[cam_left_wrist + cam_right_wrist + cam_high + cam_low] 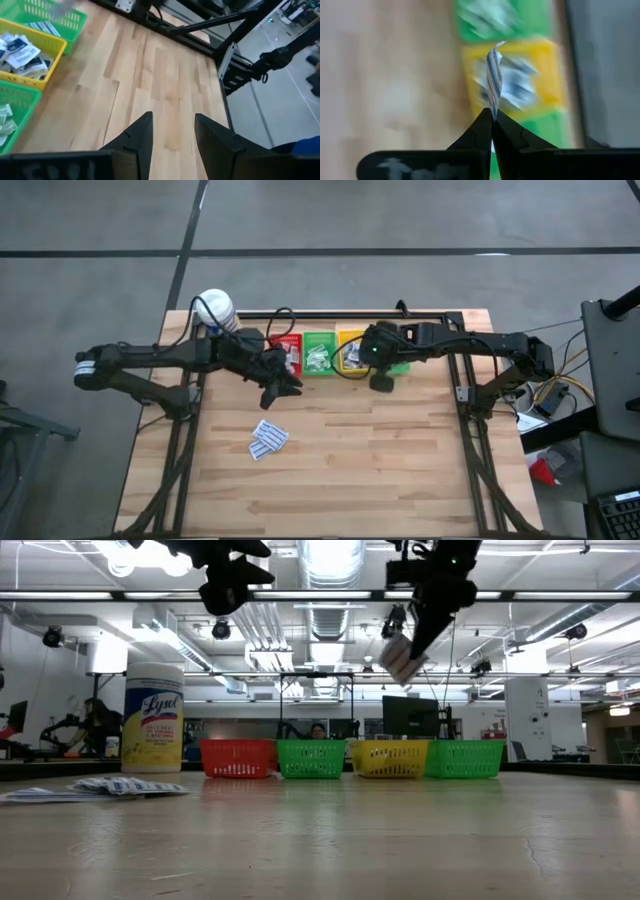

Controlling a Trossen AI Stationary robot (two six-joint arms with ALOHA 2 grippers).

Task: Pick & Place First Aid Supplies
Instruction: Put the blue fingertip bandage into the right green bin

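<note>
Sachet (pixel 494 75) pinched in right tool (pixel 492 131), seemingly above yellow bin (pixel 552 80).

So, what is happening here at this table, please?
The robot is sorting first aid supplies into a row of bins. The right gripper holds one flat sachet pinched in its shut fingers, in the air above the yellow bin. The left gripper is open and empty, over the table near the red bin. A few sachets still lie on the table.

"Lysol" on the canister (pixel 153 717)
</note>
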